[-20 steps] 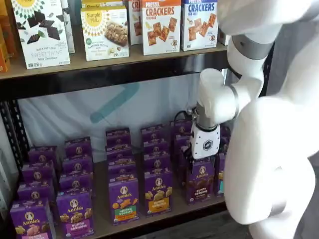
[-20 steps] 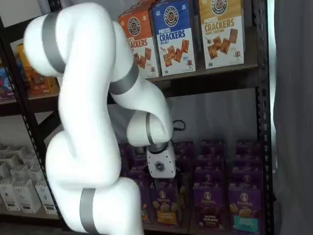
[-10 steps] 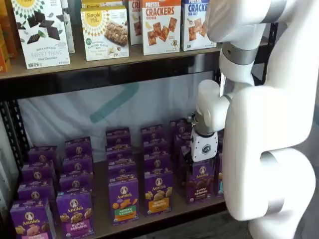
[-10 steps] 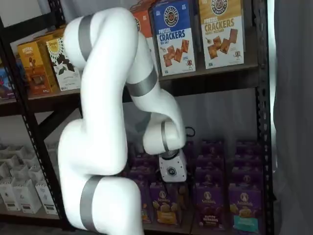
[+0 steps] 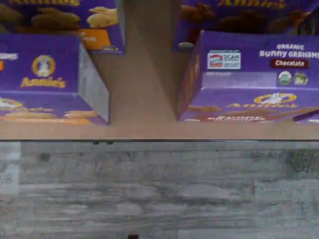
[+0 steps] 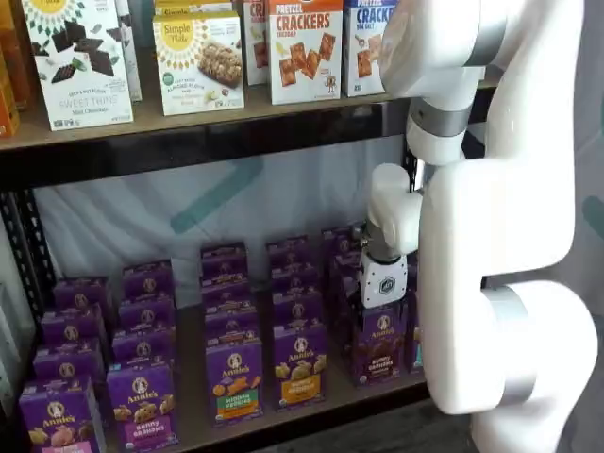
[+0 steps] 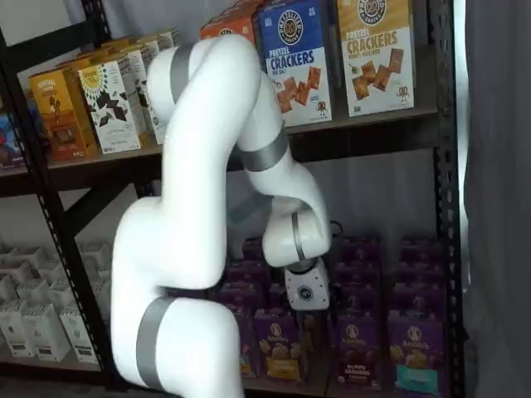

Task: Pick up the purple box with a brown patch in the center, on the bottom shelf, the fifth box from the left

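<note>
The small upright purple cardboard carton with the brown patch (image 6: 381, 343) stands at the front edge of the low brown wooden bottom shelf (image 6: 311, 401), to the right of the white-bodied gripper (image 6: 379, 304). The jaws are parted. The carton looks light, stiff yet crushable; its narrow sides near the top seem the best hold.

On the bottom shelf (image 6: 189, 415), the purple box (image 6: 381, 342) is flanked just beside by an orange-patch carton (image 6: 300, 363), with further purple cartons (image 6: 344, 274) packed close behind. A bare strip of shelf (image 5: 144, 94) is seen between the two front cartons in the wrist view. Overhead room is limited by the upper board (image 6: 189, 142).
</note>
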